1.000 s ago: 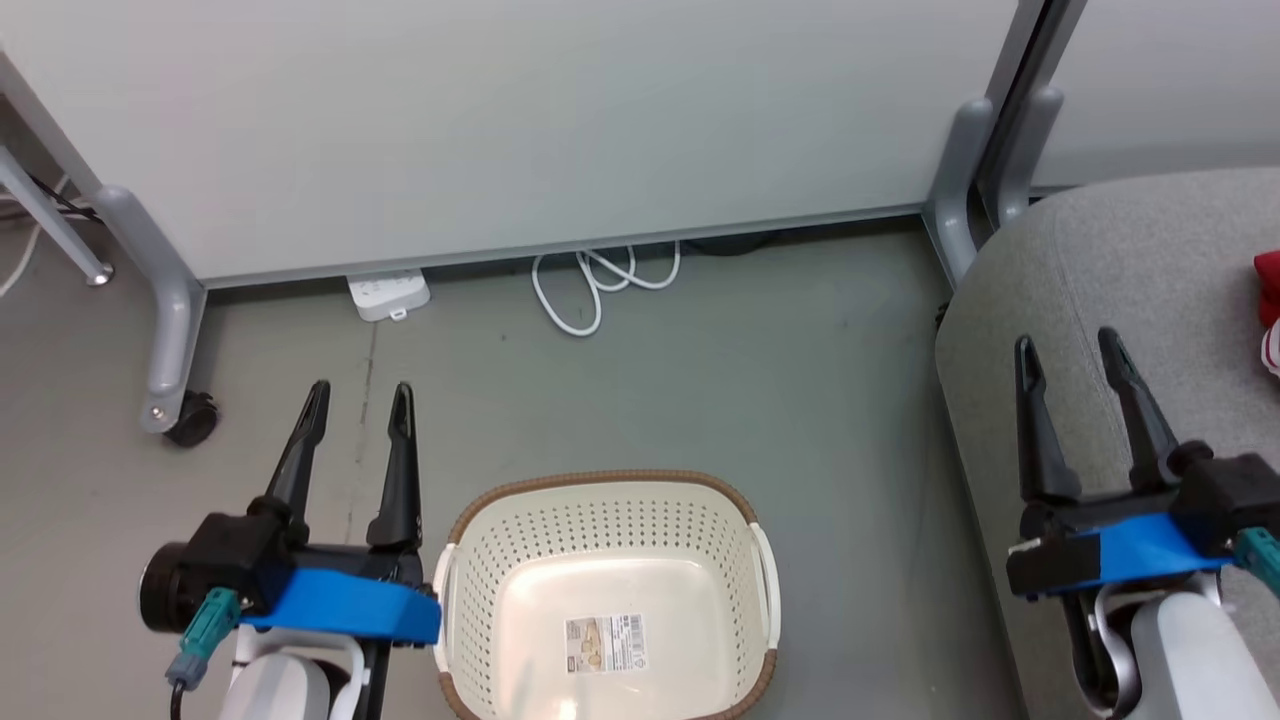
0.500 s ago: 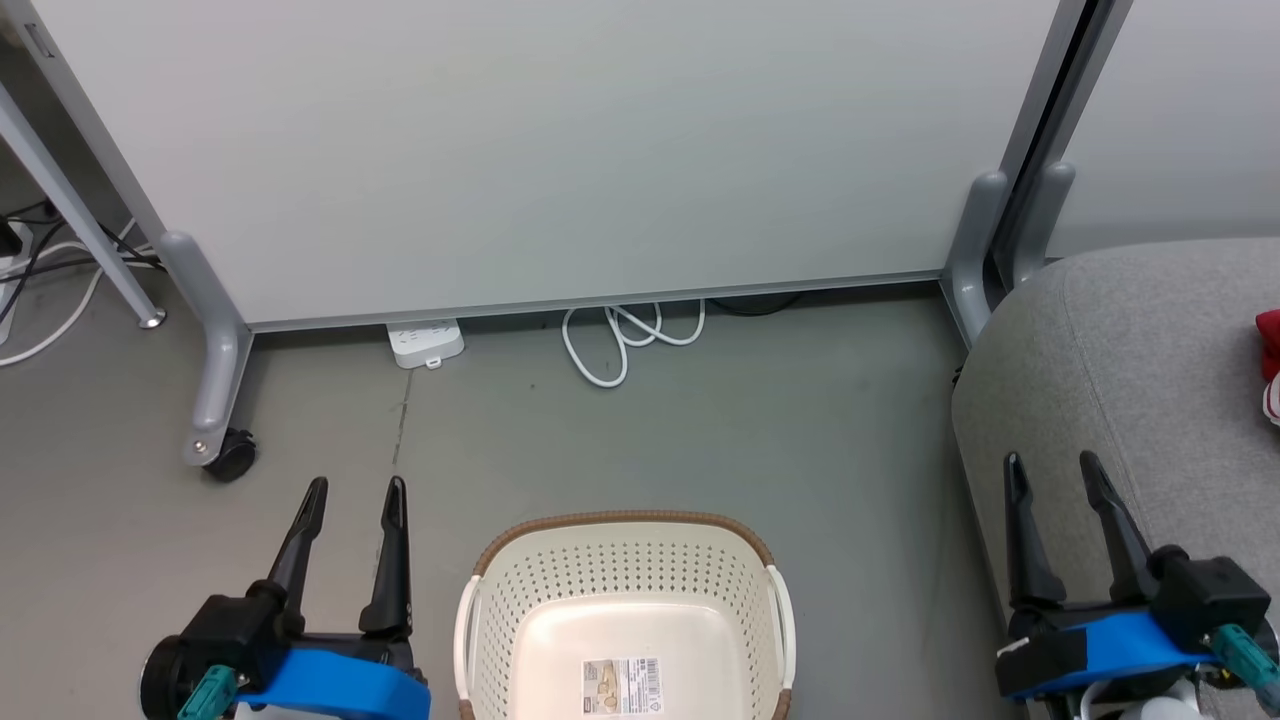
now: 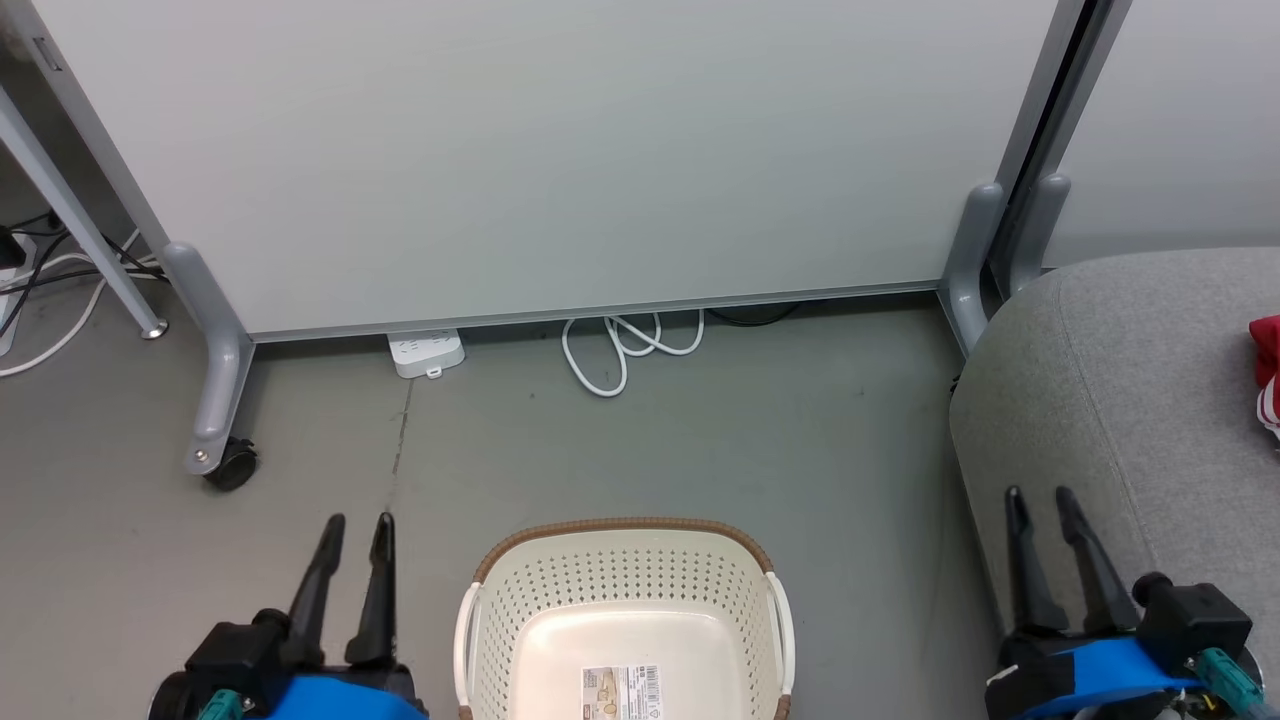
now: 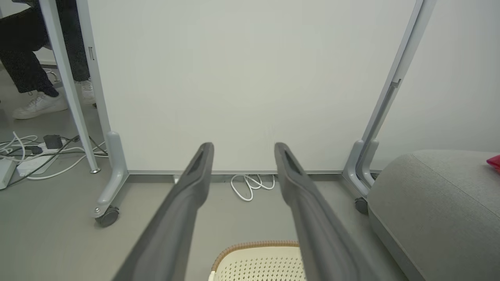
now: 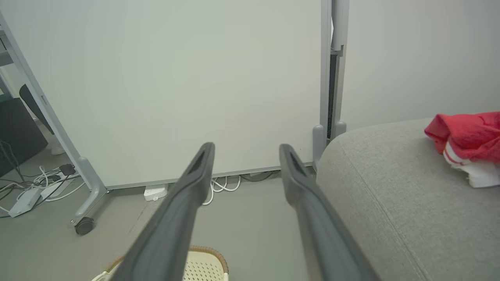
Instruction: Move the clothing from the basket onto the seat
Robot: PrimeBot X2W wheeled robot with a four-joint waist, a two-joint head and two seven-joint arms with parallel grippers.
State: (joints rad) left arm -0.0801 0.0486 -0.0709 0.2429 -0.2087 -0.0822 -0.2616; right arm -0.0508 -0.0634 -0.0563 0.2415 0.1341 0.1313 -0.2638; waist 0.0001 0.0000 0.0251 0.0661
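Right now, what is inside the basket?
In the basket sits a barcode sticker, nothing else in the part shown. The clothing lies on the seat. The basket's near end is cut off, unseen.

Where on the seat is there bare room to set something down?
The seat is bare from its rounded edge beside the partition foot across to the clothing, which crowds its right side. The basket interior is bare too, save its sticker.
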